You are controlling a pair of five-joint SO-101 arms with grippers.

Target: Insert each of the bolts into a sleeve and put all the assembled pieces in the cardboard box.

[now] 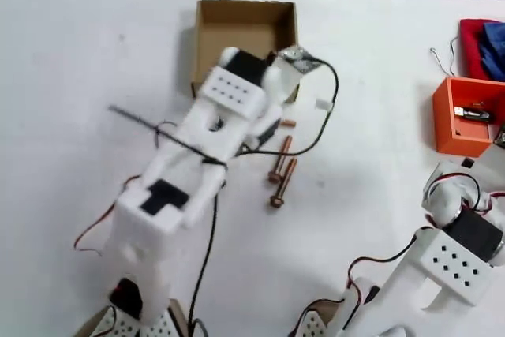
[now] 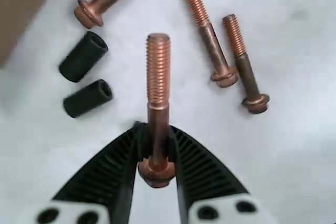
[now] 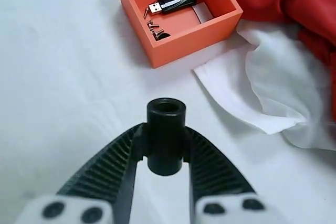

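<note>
While the left end effector (image 2: 156, 136) pinches a copper threaded bolt (image 2: 157, 77) near its head, the right end effector (image 3: 165, 148) pinches a black cylindrical sleeve (image 3: 166, 116); risk: shank may tilt, threads catching bore rim.

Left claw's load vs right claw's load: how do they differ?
The bolt in the left claw is copper; the sleeve in the right claw is black. Bolt is long and threaded, sleeve short, smooth, hollow. Bolt is gripped near its head, sleeve mid-body. Both are clamped.
</note>
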